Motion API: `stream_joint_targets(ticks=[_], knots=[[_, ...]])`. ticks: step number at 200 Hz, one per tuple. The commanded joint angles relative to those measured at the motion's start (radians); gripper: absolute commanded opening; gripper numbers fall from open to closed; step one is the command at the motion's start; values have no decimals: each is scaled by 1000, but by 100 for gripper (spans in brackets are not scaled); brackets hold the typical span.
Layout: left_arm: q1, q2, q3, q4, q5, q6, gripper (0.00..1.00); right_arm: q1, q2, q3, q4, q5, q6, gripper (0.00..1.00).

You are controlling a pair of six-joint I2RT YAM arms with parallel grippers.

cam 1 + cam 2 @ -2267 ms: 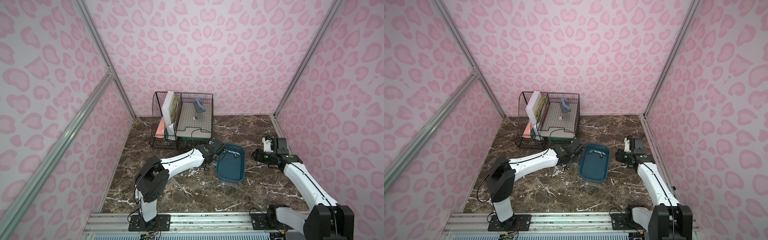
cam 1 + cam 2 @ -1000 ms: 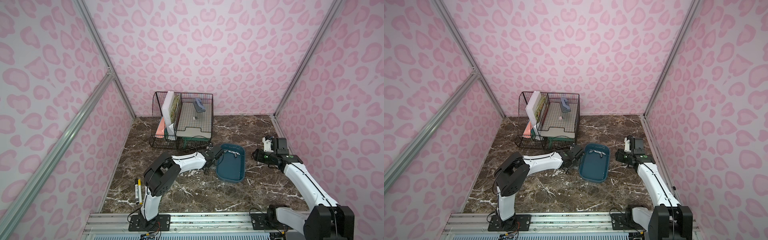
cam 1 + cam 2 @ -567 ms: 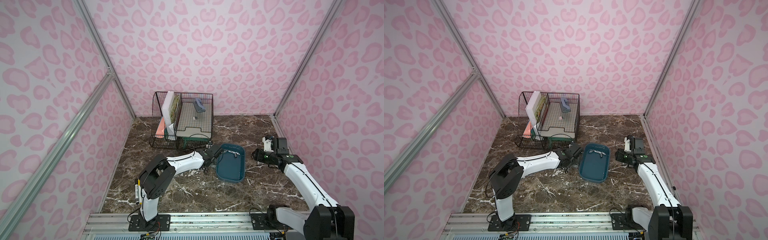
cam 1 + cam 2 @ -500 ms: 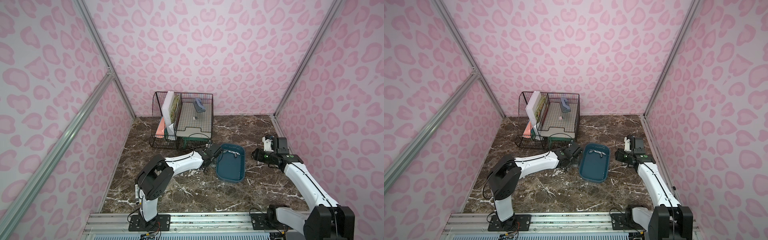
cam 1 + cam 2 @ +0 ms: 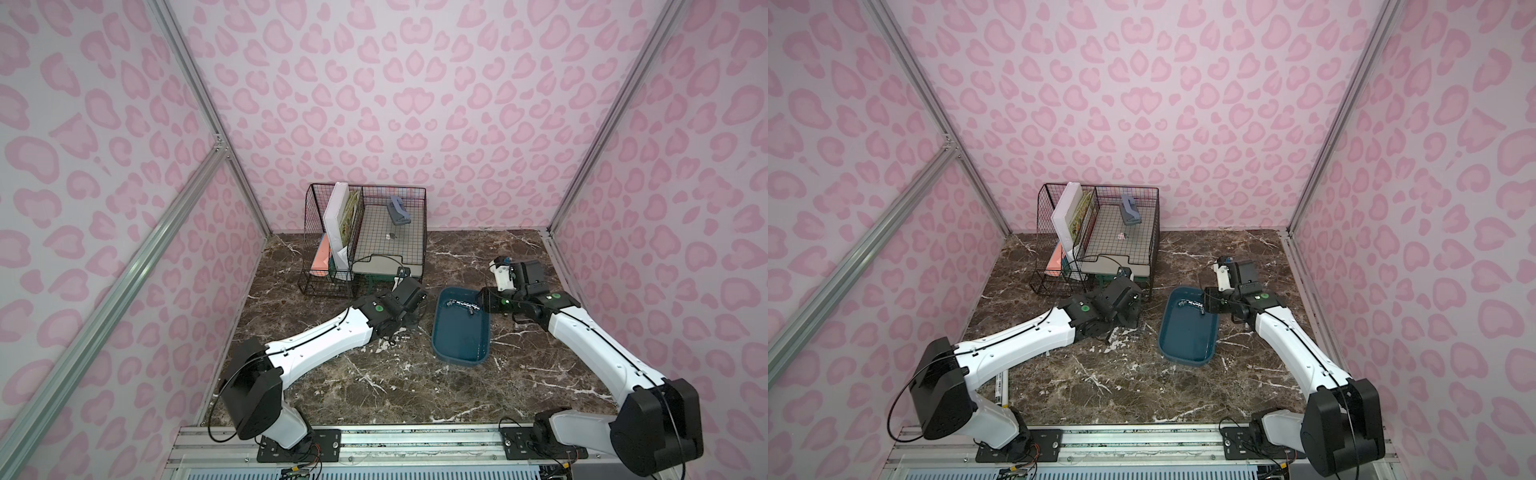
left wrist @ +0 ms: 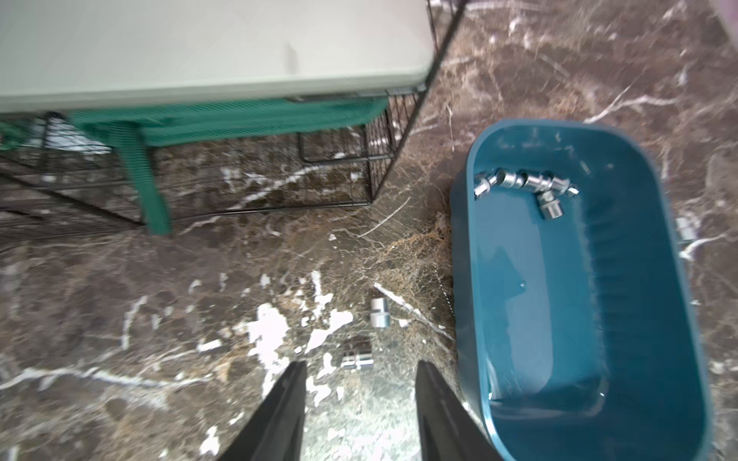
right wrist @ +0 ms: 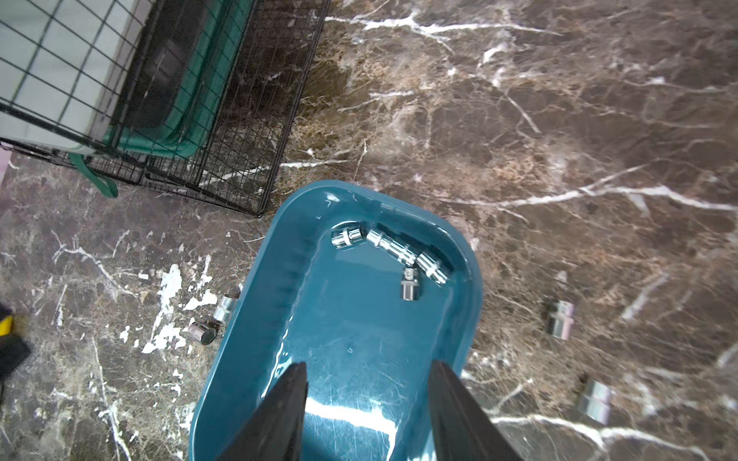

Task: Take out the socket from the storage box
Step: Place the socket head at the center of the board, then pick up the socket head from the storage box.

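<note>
The teal-blue storage box (image 5: 459, 336) (image 5: 1187, 332) lies on the marble table between my two arms. Several chrome sockets (image 6: 523, 183) (image 7: 395, 251) lie bunched at its far end. My left gripper (image 6: 361, 371) is open, low over the table beside the box's left wall. One socket (image 6: 357, 358) lies free on the marble just past its fingertips, and another socket (image 6: 378, 313) lies a little further on. My right gripper (image 7: 369, 369) is open and empty, hovering over the box's right side (image 7: 343, 327). Two more sockets (image 7: 561, 319) (image 7: 595, 401) lie on the table right of the box.
A black wire-mesh organiser (image 5: 365, 241) (image 5: 1100, 232) with books, a grey tray and a green mesh bag stands behind the left gripper, close to the box's far left corner. A pen (image 5: 1003, 388) lies by the left arm's base. Pink walls close in three sides.
My left gripper has drawn back from the box's left edge and its jaws have spread, leaving a socket on the table. The right arm has moved in over the box's right side.
</note>
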Motion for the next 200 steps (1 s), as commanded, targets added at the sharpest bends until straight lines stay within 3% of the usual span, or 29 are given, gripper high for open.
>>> stream_joint_targets(ticks=[1, 55, 81, 135, 200], knots=[[17, -76, -20, -58, -36, 36, 54, 30, 66, 35, 24, 74, 10, 53], [69, -259, -61, -139, -119, 64, 67, 65, 252, 103, 8, 184, 102, 50], [101, -311, -86, -148, -124, 73, 69, 81, 304, 113, 18, 202, 125, 49], [111, -332, -108, -152, -126, 65, 70, 101, 401, 132, 3, 223, 156, 40], [110, -327, -120, -140, -106, 50, 70, 114, 458, 135, 18, 229, 181, 39]])
